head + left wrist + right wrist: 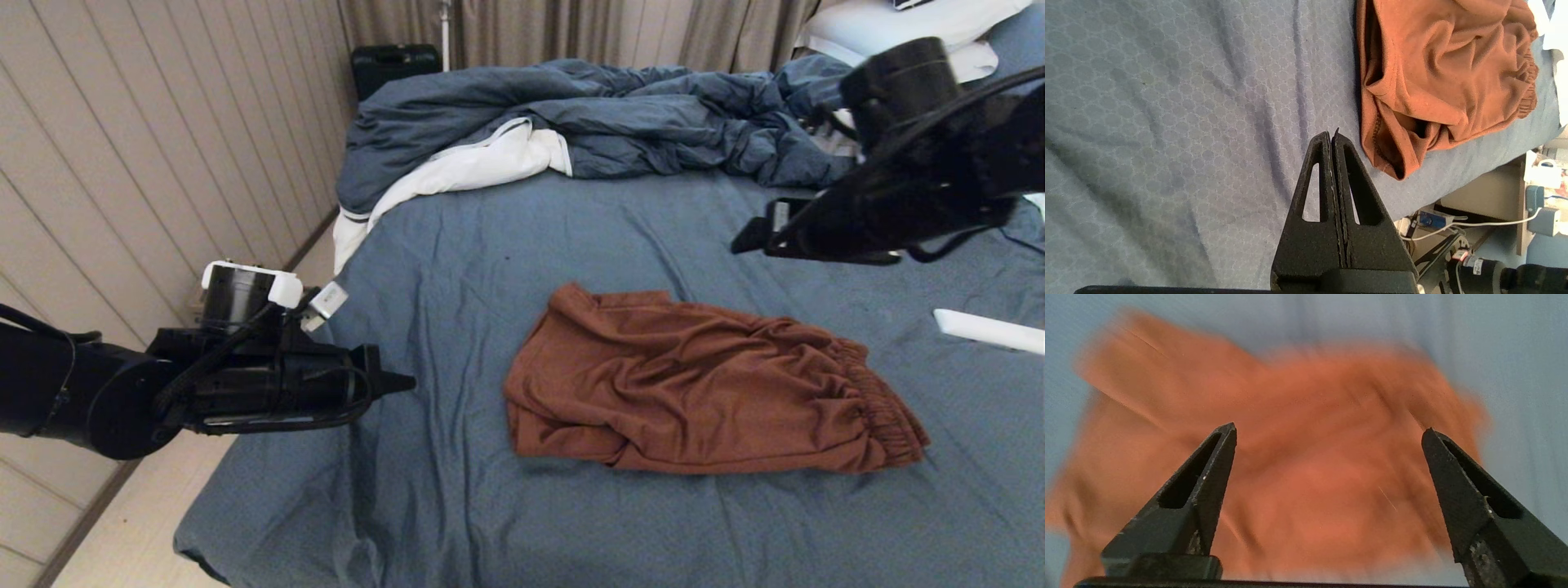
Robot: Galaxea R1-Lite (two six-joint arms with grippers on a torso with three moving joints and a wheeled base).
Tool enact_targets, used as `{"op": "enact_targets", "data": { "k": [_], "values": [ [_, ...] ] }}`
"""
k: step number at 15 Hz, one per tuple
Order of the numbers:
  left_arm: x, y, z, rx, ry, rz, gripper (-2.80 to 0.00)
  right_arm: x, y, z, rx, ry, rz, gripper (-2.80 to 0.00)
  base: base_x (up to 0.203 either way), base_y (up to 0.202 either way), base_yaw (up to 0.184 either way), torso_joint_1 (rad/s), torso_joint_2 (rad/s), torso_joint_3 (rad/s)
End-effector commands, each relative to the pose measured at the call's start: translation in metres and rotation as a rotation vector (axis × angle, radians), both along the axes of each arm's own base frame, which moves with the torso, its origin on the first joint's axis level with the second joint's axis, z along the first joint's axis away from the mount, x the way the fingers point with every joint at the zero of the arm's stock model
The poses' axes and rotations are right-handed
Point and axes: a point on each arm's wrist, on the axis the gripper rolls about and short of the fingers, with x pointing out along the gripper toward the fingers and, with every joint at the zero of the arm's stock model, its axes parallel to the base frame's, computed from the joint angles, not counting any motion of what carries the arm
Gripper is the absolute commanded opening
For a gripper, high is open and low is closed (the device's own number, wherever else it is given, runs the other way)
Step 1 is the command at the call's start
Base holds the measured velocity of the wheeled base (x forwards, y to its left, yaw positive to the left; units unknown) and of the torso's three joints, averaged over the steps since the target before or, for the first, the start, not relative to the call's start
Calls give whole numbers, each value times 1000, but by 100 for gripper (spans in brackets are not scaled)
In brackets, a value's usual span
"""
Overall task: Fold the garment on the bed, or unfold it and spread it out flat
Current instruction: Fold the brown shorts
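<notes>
The garment (702,388) is lying crumpled mid-bed (457,245), long axis running across, waistband pointing to the robot's right. The right end effector (1329,437) is hanging above it, fingers spread wide; the left end effector (1332,139) is waiting near the bed's left edge, fingers pressed together.

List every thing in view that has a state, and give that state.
garment: rumpled, folded over, lying loose on the bed, held by neither gripper
bed: sheet wrinkled
duvet: bunched at the far end
left gripper: shut, empty, beside the garment
right gripper: open, empty, above the garment
</notes>
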Motion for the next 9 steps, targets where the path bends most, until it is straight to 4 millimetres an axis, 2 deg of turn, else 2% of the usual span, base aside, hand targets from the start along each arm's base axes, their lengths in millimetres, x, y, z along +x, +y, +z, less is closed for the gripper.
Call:
{"op": "enact_targets", "data": {
  "k": [1, 4, 6, 7, 9],
  "values": [
    [1, 0, -1, -2, 4, -1, -280, -40, -50, 11, 126, 104, -31, 0, 0, 0, 0, 0, 0, 0],
    [1, 0, -2, -2, 7, -2, -280, -61, -99, -3, 212, 243, -72, 0, 0, 0, 0, 0, 0, 0],
    [3, -1, -5, 3, 16, -2, -280, -63, -124, -19, 234, 317, -85, 0, 0, 0, 0, 0, 0, 0],
    [3, -1, -7, 5, 20, -2, -280, -58, -133, -35, 237, 380, -71, 0, 0, 0, 0, 0, 0, 0],
    [4, -1, -7, 4, 20, -1, -280, -51, -139, -55, 238, 452, -54, 0, 0, 0, 0, 0, 0, 0]
  ]
}}
